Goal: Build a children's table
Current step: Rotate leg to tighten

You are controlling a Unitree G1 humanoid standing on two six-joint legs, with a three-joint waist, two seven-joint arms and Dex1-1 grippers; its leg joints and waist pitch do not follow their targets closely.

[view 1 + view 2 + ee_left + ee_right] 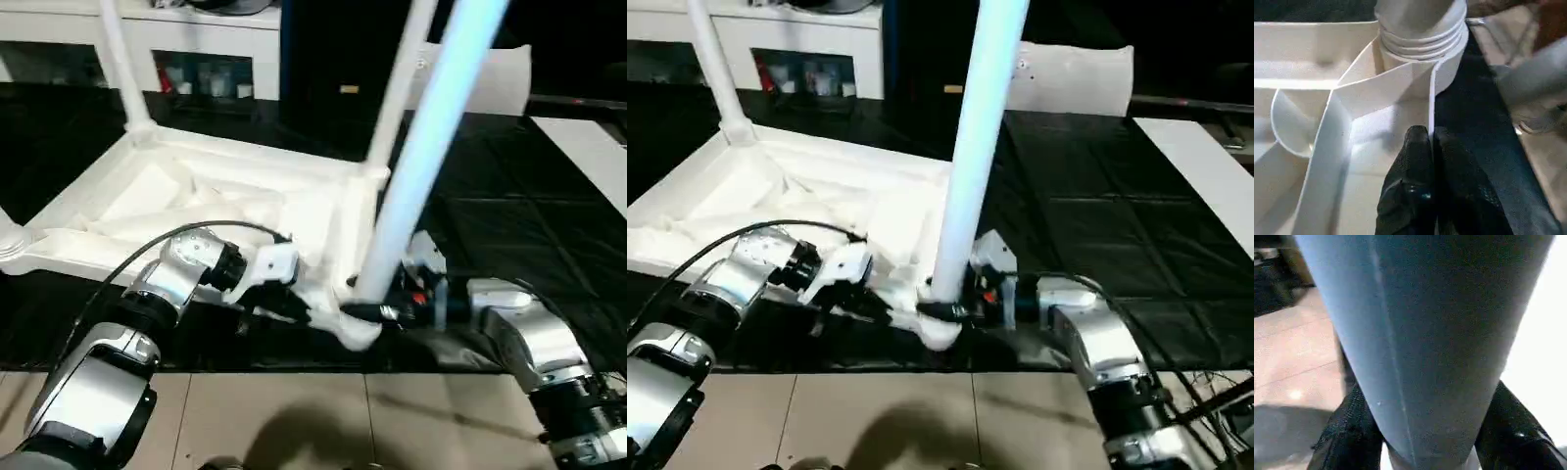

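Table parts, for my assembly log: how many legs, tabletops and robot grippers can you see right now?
Tube legs: 3, one far-left, one far-right, one near gripped by the right gripper
Tabletop: 1, lying upside down
Grippers: 2, counting the left gripper pinching the tabletop's rim
Total: 6

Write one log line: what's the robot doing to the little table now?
stage: fitting leg | left gripper: shut on rim of upside-down white plastic tabletop | right gripper: clamped around long white tube leg, standing in near corner socket
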